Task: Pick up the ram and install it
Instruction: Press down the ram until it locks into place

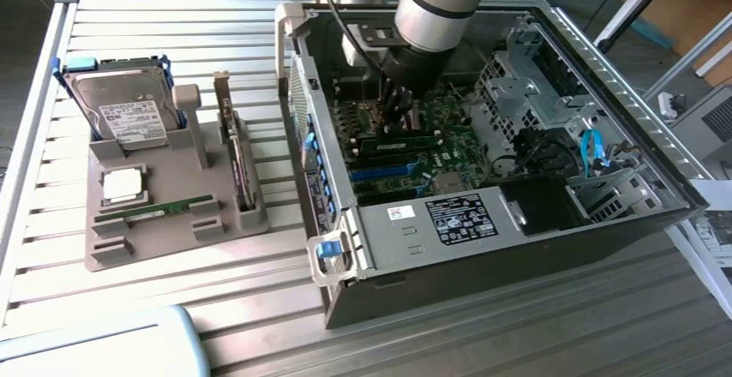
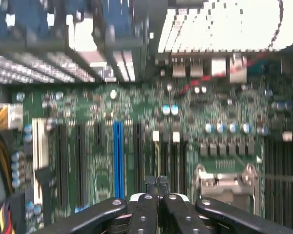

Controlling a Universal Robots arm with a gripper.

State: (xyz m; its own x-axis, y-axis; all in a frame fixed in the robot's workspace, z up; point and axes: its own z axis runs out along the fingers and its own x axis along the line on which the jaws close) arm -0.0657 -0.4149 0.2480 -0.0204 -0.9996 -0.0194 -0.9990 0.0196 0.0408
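Strong daylight enters from the upper left of the exterior view, washing the slatted metal table (image 1: 137,26) nearly white along the top edge and laying pale stripes across its ribs. The open computer case (image 1: 595,68) keeps its interior in shade, darkest under the arm. Focus there is fair, with softness toward the corners. In the wrist view the whole motherboard (image 2: 151,126) is blurred and small parts smear. A blown-out white patch fills the upper right, over the perforated metal of the case. The lower edge is dim.
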